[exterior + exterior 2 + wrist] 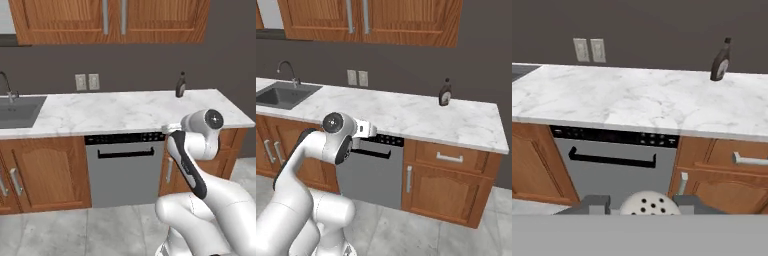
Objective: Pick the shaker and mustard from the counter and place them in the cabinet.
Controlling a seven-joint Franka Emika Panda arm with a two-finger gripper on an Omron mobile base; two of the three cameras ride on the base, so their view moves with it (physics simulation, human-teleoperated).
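Note:
In the hand view the shaker (648,204) shows as a round pale cap with small dark holes, sitting between the two finger tips of my gripper (644,207), which is shut on it. The gripper is held in front of the counter (637,97), at about the height of its front edge and facing the dishwasher. The white marble counter (120,111) also runs across the right base view (411,116). Above it hangs the brown wall cabinet (150,20), its doors closed, with long grey bar handles (349,15). The mustard is out of view.
A dark brown bottle (180,85) stands at the counter's back right, also seen as the bottle (721,60) in the hand view. A sink with faucet (17,110) lies at the left. The grey dishwasher (125,167) sits under the counter, and two outlets (87,81) are on the wall.

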